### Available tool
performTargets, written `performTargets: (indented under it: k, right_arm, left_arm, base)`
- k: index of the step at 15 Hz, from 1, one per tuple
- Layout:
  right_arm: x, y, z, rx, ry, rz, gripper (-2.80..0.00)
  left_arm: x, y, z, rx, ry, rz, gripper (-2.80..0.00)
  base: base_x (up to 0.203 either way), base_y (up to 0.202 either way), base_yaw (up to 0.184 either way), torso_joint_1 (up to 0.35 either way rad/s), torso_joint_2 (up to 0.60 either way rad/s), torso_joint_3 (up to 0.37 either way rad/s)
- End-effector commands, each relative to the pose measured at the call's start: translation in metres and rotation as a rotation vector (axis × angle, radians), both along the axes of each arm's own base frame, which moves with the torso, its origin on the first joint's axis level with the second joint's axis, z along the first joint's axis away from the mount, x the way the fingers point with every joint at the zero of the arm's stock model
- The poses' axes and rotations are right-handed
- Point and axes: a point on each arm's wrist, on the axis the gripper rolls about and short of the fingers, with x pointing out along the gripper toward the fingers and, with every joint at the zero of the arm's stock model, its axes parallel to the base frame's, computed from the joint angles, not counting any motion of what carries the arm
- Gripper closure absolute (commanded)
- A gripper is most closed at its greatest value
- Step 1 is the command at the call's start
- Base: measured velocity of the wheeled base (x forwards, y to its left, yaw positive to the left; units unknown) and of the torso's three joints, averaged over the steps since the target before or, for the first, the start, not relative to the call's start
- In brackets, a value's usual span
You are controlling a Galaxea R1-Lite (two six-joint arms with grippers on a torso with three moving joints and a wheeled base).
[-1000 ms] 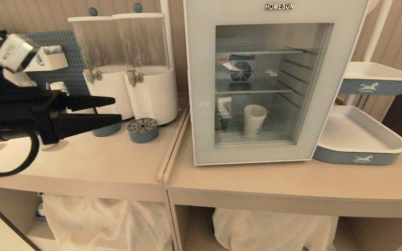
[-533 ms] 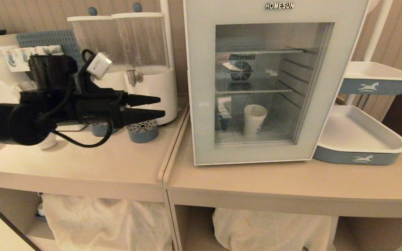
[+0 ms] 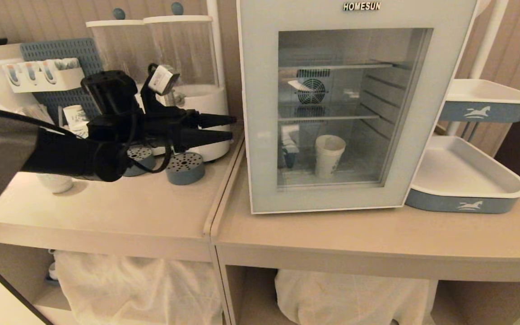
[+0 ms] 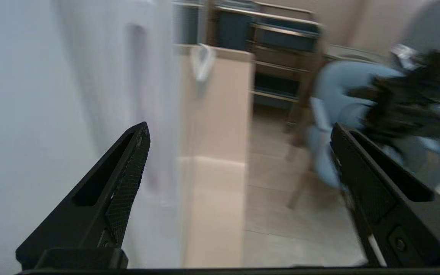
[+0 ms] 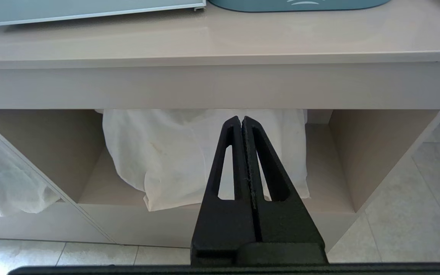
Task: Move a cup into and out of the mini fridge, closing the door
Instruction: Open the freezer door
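While the door [image 3: 260, 135] of the mini fridge [image 3: 355, 13] sits closed, the cup [image 3: 329, 155] stands upright inside on the floor, behind the glass. Left gripper [image 3: 232, 127] – fingers spread, empty – hangs level just beside the fridge's left edge. Right gripper [image 5: 241, 121] pressed together, low before the counter [image 5: 220, 42].

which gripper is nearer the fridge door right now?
Left. The left gripper hangs open just beside the door's left edge; the right gripper is shut, low in front of the counter, below it.
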Motion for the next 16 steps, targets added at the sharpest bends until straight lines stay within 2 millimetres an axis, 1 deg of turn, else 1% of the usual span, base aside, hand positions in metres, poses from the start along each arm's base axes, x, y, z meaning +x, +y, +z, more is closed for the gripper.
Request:
performTargets:
  k: [1, 6, 10, 12, 14, 16]
  right_arm:
    - [0.000, 0.000, 0.000, 0.000, 0.001, 0.000, 0.00]
    - [0.000, 0.000, 0.000, 0.000, 0.001, 0.000, 0.00]
    - [0.000, 0.000, 0.000, -0.002, 0.001, 0.001, 0.00]
    - [0.000, 0.000, 0.000, 0.000, 0.001, 0.000, 0.00]
    - [0.000, 0.000, 0.000, -0.002, 0.001, 0.001, 0.00]
    - [0.000, 0.000, 0.000, -0.002, 0.001, 0.001, 0.00]
  left_arm:
    - [0.008, -0.003, -0.008, 0.005, 0.020, -0.022, -2.80]
    - [0.005, -0.007, -0.010, 0.008, 0.029, -0.040, -2.80]
    - [0.011, -0.017, -0.019, 0.011, 0.046, -0.062, -2.80]
    - [0.017, -0.025, -0.024, 0.011, 0.047, -0.075, -2.80]
    - [0.017, -0.029, -0.024, 0.011, 0.044, -0.086, -2.80]
    - [0.018, -0.035, -0.029, 0.014, 0.053, -0.100, -2.80]
  base:
    - [0.000, 0.000, 0.000, 0.000, 0.00, 0.000]
    - [0.000, 0.000, 0.000, 0.000, 0.00, 0.000]
    - [0.000, 0.000, 0.000, 0.000, 0.00, 0.000]
    - [0.000, 0.000, 0.000, 0.000, 0.00, 0.000]
    - [0.000, 0.000, 0.000, 0.000, 0.00, 0.000]
    - [0.000, 0.000, 0.000, 0.000, 0.00, 0.000]
